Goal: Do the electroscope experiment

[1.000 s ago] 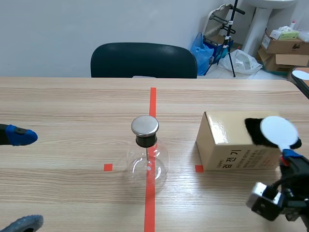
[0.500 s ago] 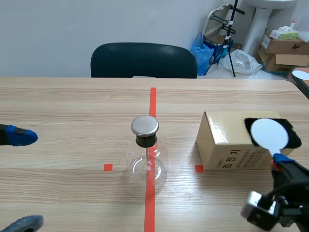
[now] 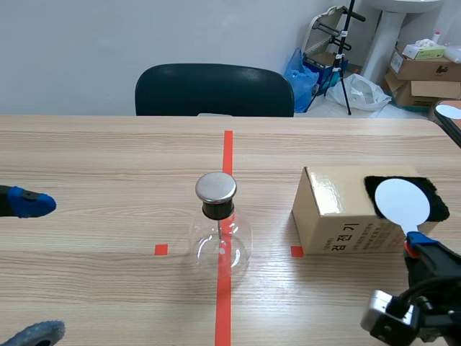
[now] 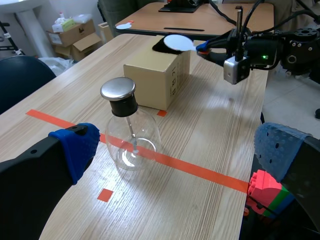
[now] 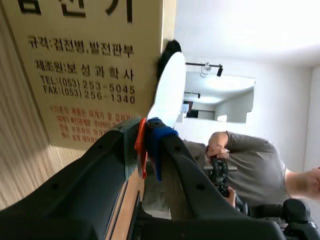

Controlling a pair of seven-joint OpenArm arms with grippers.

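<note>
The electroscope, a clear glass flask point(image 3: 219, 241) with a round metal cap point(image 3: 216, 187), stands on the centre tape line. To its right lies a cardboard box point(image 3: 338, 216) with a black fur cloth point(image 3: 436, 202) on top. My right gripper point(image 3: 422, 244) is shut on the orange handle of a white disc paddle point(image 3: 402, 201), and the disc is over the cloth. In the right wrist view the disc point(image 5: 169, 90) rises from the gripper point(image 5: 146, 141) beside the box point(image 5: 80, 65). My left gripper point(image 4: 177, 150) is open at the left, well short of the flask point(image 4: 131, 137).
A dark chair point(image 3: 215, 90) stands behind the table. Cardboard boxes point(image 3: 425, 68) and a tripod sit at the back right. Coloured bricks point(image 4: 265, 192) lie beyond the table's edge. A person point(image 5: 250, 165) shows beyond the right gripper.
My right gripper has drawn the white disc a little to the left and toward the robot across the black cloth. The left arm and flask have not moved.
</note>
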